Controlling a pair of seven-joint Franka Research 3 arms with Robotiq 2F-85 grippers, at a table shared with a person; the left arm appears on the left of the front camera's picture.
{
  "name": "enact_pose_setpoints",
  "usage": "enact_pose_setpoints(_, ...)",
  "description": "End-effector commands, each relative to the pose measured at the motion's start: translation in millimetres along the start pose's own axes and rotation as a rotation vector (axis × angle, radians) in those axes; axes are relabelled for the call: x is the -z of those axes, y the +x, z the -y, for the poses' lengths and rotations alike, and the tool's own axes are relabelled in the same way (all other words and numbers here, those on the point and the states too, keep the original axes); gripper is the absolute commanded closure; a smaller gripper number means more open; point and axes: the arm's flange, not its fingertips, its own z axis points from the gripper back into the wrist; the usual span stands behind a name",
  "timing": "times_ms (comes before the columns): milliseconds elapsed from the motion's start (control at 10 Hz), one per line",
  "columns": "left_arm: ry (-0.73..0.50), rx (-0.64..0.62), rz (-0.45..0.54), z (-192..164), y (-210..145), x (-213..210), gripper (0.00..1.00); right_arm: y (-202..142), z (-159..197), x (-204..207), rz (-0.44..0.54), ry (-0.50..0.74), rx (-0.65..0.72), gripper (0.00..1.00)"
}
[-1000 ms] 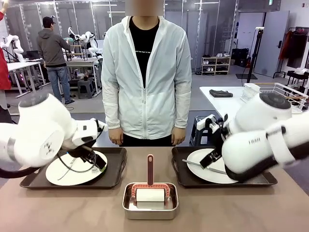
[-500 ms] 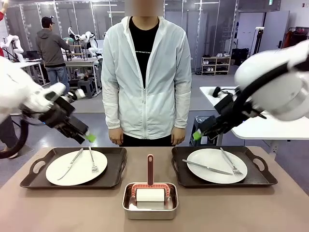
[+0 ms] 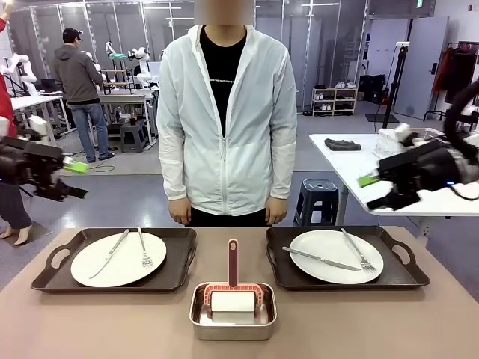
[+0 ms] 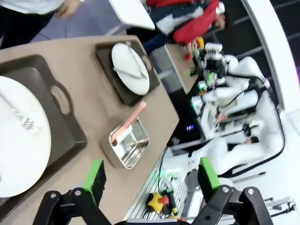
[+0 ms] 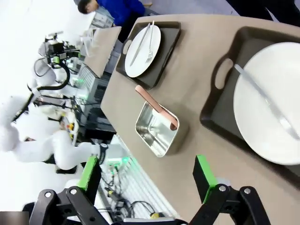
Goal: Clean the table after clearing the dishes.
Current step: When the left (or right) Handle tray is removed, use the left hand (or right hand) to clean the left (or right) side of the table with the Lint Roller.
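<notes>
Both left hand (image 3: 77, 179) and right hand (image 3: 370, 193) gape empty; the front view adds the person (image 3: 224, 134) behind the dishes (image 3: 112, 271).

Left hand (image 3: 77, 179) blurred, jaws seemingly apart; plate (image 4: 26, 159) cut off.

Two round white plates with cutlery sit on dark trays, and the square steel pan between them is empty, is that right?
Not empty: the front view shows a white roller with a reddish handle lying in the square shiny steel pan. The left round white plate and right round white plate sit with cutlery on dark trays.
</notes>
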Motion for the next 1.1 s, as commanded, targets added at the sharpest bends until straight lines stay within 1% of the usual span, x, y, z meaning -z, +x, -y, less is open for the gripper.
enact_pose_setpoints(0, -0.010, -0.031, 0.076, -7.7, 7.4, -38.9, 0.00, -4.4, 12.5, -46.6, 0.070, 0.040, 0.028, 0.00)
enact_pose_setpoints(100, -0.030, -0.035, 0.124, -15.6, 5.6, -59.8, 0.00, -15.8, 24.5, -77.4, 0.108, 0.038, 0.045, 0.00)
enact_pose_setpoints(200, -0.041, -0.018, 0.156, -24.7, 3.7, -76.9, 0.00, -28.5, 40.3, -113.8, 0.189, 0.059, 0.093, 0.00)
enact_pose_setpoints(300, -0.020, -0.020, 0.146, -30.3, 0.0, -91.1, 0.00, -41.0, 52.8, -142.2, 0.251, 0.069, 0.119, 0.00)
enact_pose_setpoints(400, -0.011, -0.046, 0.169, -35.9, -1.8, -108.5, 0.00, -54.2, 62.1, -166.9, 0.286, 0.057, 0.133, 0.00)
enact_pose_setpoints(500, -0.015, -0.085, 0.250, -40.7, -5.3, -127.6, 0.00, -66.3, 70.6, -187.3, 0.330, 0.048, 0.160, 0.00)
enact_pose_setpoints(600, 0.046, -0.109, 0.312, -43.8, -9.8, -145.8, 0.00, -76.8, 76.7, -204.5, 0.358, 0.031, 0.176, 0.00)
enact_pose_setpoints(700, 0.067, -0.119, 0.352, -43.4, -11.7, -157.0, 0.00, -81.2, 78.4, -214.4, 0.377, 0.023, 0.191, 0.00)
enact_pose_setpoints(800, 0.097, -0.141, 0.364, -44.3, -12.7, -163.4, 0.00, -81.8, 78.7, -219.6, 0.391, 0.012, 0.205, 0.00)
enact_pose_setpoints(1000, 0.124, -0.137, 0.398, -40.3, -17.3, -161.3, 0.00, -78.1, 79.2, -219.3, 0.378, -0.005, 0.214, 0.00)
